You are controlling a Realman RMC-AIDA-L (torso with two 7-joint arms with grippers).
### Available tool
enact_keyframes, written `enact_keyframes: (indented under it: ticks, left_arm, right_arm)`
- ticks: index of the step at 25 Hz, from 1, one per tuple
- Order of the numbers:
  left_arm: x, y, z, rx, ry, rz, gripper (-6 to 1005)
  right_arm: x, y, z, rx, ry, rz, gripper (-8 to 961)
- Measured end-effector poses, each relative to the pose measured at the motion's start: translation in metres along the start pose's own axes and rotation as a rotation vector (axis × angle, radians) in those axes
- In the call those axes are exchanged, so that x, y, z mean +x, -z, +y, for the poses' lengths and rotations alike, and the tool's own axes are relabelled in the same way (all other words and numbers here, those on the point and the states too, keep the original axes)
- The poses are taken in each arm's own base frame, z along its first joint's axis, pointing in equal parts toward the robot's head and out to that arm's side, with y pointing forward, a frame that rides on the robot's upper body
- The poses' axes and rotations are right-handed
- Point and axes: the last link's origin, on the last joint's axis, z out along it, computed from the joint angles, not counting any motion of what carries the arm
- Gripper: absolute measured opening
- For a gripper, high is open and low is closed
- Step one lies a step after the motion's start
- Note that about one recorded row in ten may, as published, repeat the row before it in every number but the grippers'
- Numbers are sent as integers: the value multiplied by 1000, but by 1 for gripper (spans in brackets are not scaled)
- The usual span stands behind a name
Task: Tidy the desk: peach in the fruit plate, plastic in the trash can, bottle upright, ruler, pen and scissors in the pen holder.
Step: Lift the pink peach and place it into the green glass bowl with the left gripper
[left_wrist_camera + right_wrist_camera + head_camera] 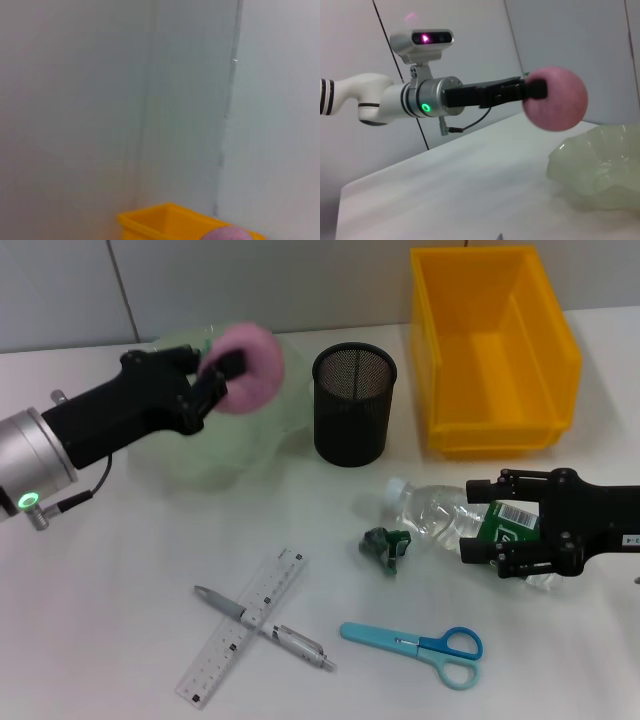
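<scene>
My left gripper (222, 374) is shut on the pink peach (256, 364), held in the air above the pale green fruit plate (190, 455). The right wrist view shows the same peach (555, 98) above the plate (600, 162). The clear bottle (435, 513) lies on its side, cap to the left. My right gripper (503, 528) is closed across its green label. A crumpled dark green plastic scrap (386, 546) lies left of the bottle. The ruler (245, 628), the pen (268, 626) crossing it and the blue scissors (418, 644) lie at the front. The black mesh pen holder (354, 405) stands mid-table.
The yellow bin (490, 350) stands at the back right, just behind the bottle; its rim (165, 220) shows in the left wrist view. A grey wall runs behind the table.
</scene>
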Motion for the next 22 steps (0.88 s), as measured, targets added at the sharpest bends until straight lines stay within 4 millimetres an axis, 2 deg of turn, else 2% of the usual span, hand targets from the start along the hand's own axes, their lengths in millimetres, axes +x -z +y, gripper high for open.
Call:
enact_keyframes:
  ticks: [6,7,12,22]
  left_arm:
    - [-5,-9,-16,117,-3,17,110]
    - [-11,-17,-26,186,-4,-13,108]
    - [-20,-31,-40,277,-13,-112,94]
    - [-30,-46,-44,314,-64,-240,80]
  right_arm:
    - [-1,1,-1,3,4,0,822]
    - [-1,1,-1,3,4,0,822]
    - [-2,0,-1,1,7,0,822]
    - [-4,-2,-3,3,17,0,822]
